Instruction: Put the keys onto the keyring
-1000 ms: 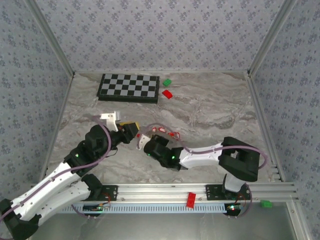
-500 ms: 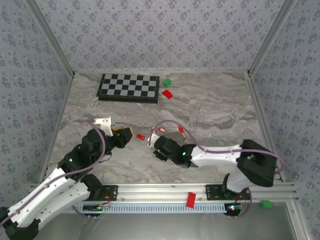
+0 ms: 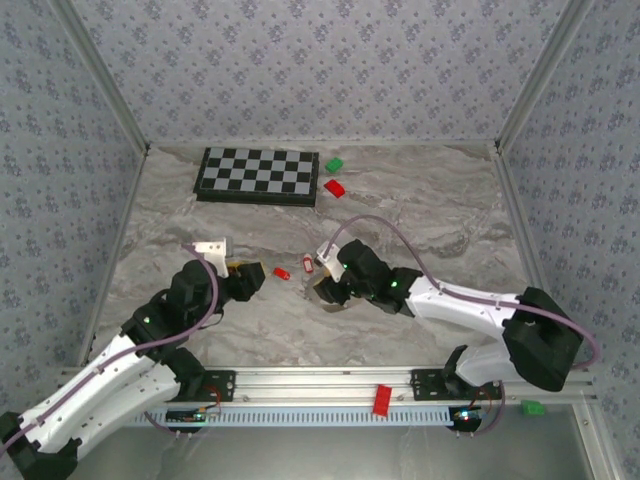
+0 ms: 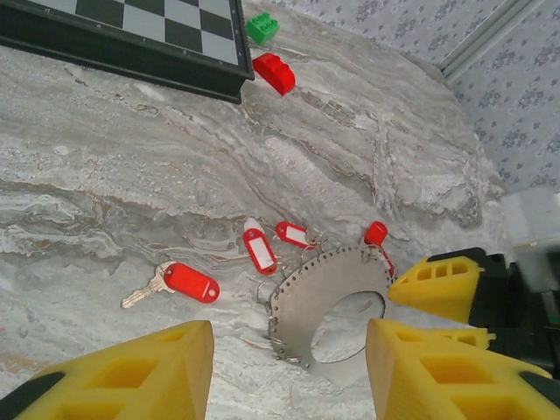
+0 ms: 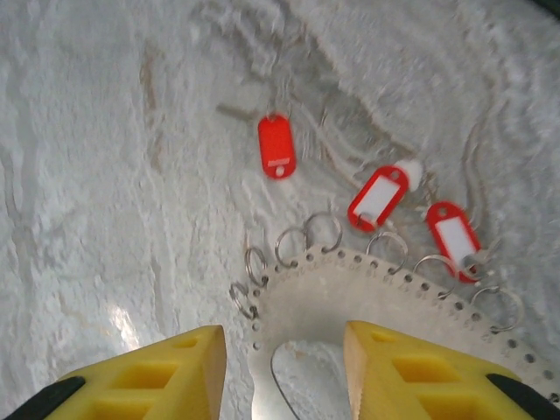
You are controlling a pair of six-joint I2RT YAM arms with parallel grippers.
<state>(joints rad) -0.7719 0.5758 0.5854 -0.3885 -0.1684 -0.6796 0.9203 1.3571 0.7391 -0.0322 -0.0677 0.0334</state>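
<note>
Left gripper (image 4: 289, 376): jaws apart, nothing between them, left of the keyring (image 4: 337, 302), a perforated metal disc lying flat mid-scene. Right gripper (image 5: 284, 376): jaws apart above the disc's near part. The left wrist view shows the loose key (image 4: 191, 282) with its shaft. The right wrist view shows split rings (image 5: 293, 245) on the rim and two tagged keys (image 5: 379, 198) just beyond.

No lettering, number or brand mark is legible to me in any view. The white label windows (image 5: 378, 198) set in the red heads of the keys (image 5: 454, 236) show plain white in the right wrist view. The chequered board (image 3: 260, 175) on the counter (image 3: 420, 210) carries dark and light squares alone, as far as I can make out.
</note>
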